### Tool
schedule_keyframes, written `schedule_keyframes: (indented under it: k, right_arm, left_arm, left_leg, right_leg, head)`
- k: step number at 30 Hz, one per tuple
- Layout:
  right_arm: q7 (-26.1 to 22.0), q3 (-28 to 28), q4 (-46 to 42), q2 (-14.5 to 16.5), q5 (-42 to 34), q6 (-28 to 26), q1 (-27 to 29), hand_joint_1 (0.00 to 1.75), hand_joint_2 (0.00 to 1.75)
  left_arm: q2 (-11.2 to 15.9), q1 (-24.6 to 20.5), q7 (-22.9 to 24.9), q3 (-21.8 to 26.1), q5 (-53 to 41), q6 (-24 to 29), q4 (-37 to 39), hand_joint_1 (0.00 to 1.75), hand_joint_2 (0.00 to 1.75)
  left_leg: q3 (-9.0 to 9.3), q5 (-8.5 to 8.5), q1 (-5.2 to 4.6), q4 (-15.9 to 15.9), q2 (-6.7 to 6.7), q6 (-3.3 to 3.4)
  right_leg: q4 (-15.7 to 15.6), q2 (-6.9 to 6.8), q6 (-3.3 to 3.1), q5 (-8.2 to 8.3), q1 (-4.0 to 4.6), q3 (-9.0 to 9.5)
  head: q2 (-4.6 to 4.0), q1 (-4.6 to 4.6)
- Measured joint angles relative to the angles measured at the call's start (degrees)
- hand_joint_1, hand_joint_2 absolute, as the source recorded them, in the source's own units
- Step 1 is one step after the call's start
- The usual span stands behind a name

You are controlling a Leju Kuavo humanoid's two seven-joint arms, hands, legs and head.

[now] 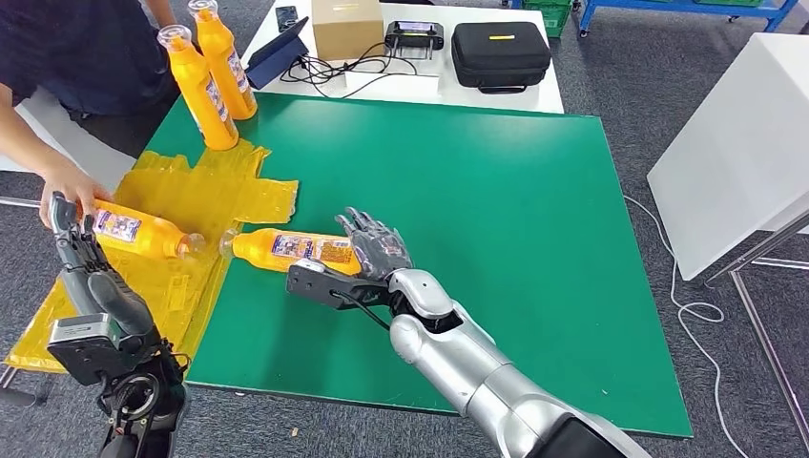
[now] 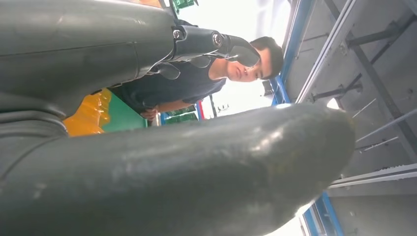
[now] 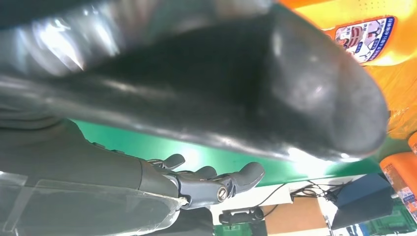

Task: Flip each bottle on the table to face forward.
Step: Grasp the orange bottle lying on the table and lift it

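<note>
The right hand (image 1: 380,246) lies over the base end of an orange plastic bottle with a printed label (image 1: 291,250), fingers spread across it from above; the bottle lies on its side on the green table mat (image 1: 496,239), its clear cap pointing away from the hand toward the yellow sheet. Whether the fingers actually grip the bottle or only rest on it cannot be told. In the right wrist view the thick blackish thumb sits close to the camera, the lighter grey fingers (image 3: 216,184) are extended and apart, and the bottle's label (image 3: 366,39) is just beyond the thumb.

Beyond that bottle's cap, almost cap to cap with it, a second orange bottle lying on its side (image 1: 143,232) rests on the crinkled yellow plastic sheet (image 1: 205,205) covering the mat's left corner. A person's hand (image 1: 67,191) holds its far end.

The left hand (image 1: 76,246) is raised upright just beside that person's hand, at the table's left edge, fingers pointing up and holding nothing; they appear loosely apart.

Farther out, at the sheet's far edge, two upright orange bottles with clear caps (image 1: 205,81) stand side by side. Behind the mat a white table (image 1: 410,81) carries a cardboard box (image 1: 346,27), a black carrying case (image 1: 500,54) and a dark tablet on a stand (image 1: 277,52).
</note>
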Motion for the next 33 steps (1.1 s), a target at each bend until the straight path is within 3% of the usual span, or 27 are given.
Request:
schedule_keyframes:
  k: [7, 16, 33]
  right_arm:
    - [-0.21, -0.51, -0.07, -0.01, 0.72, 0.04, 0.16, 0.00, 0.00]
    - [-1.83, -0.47, -1.39, -0.69, -0.18, -0.02, 1.82, 0.00, 0.00]
    - [-0.58, 0.28, -2.19, -2.23, -2.90, 0.20, -0.24, 0.00, 0.00]
  left_arm:
    - [-0.89, 0.37, -0.02, 0.15, -0.62, -0.25, -0.27, 0.00, 0.00]
    - [-2.73, 5.85, -1.28, 0.46, -1.72, 0.31, -5.07, 0.00, 0.00]
    - [0.52, 4.72, -1.68, -0.62, 3.71, 0.96, -2.85, 0.00, 0.00]
  left_leg:
    - [0.00, 0.00, -0.01, 0.00, 0.00, 0.00]
    - [-0.11, -0.01, -0.01, 0.00, 0.00, 0.01]
    - [-0.11, 0.00, -0.01, 0.01, 0.00, 0.01]
  right_leg:
    - [0.00, 0.00, 0.00, 0.00, -0.01, 0.02]
    - [-0.01, 0.00, 0.00, 0.00, -0.01, -0.08]
    - [-0.02, -0.01, 0.00, 0.00, -0.01, -0.11]
  head:
    - [-0.01, 0.01]
    - [-0.01, -0.01]
    - [-0.01, 0.01]
